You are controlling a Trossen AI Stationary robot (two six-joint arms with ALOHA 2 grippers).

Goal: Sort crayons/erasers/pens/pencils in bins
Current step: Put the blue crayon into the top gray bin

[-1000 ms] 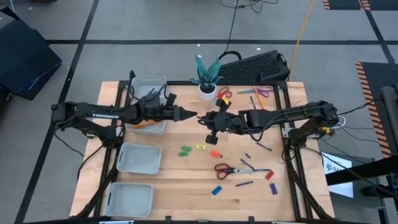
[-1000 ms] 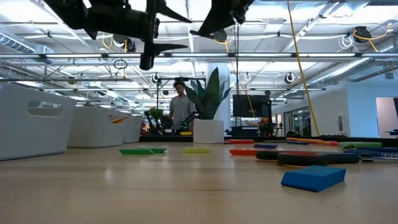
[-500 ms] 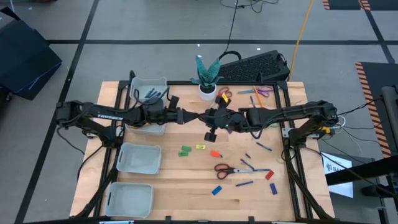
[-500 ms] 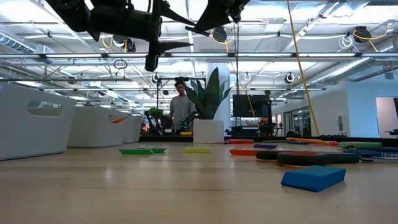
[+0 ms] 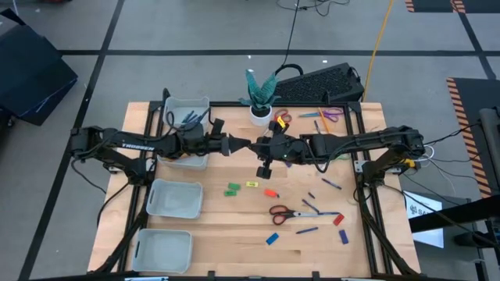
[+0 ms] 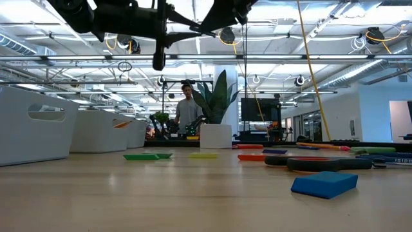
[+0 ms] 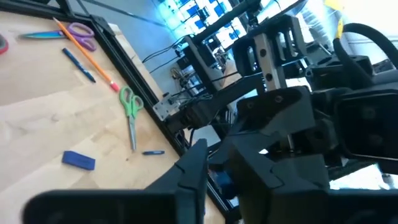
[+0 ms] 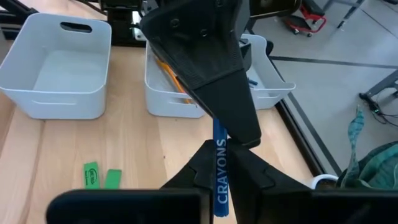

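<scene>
High view: three bins (image 5: 176,199) stand in a column along the left edge of the table (image 5: 234,254), the farthest partly under the left arm. Seven erasers (image 5: 272,239) lie loose to their right: two green, one yellow, two red, two blue. The left gripper (image 5: 239,145) and right gripper (image 5: 256,146) meet tip to tip in the air above the table's middle, near the pot (image 5: 260,115).

Low view: four erasers show, one each in green, yellow, red and blue. Three bins stand at the left. Both grippers hang high above the erasers.

Left wrist view: two scissors (image 7: 129,106), one pencil (image 7: 87,53), two pens (image 7: 81,65) and one blue eraser lie on the table beyond the left gripper, which fills the foreground.

Right wrist view: one blue crayon (image 8: 221,168) is clamped between the right gripper's fingers, and its far end runs under the left gripper's tip. Whether the left gripper grips it cannot be told. Two bins lie beyond, with pencils in the right one. Two green erasers lie side by side on the table.
</scene>
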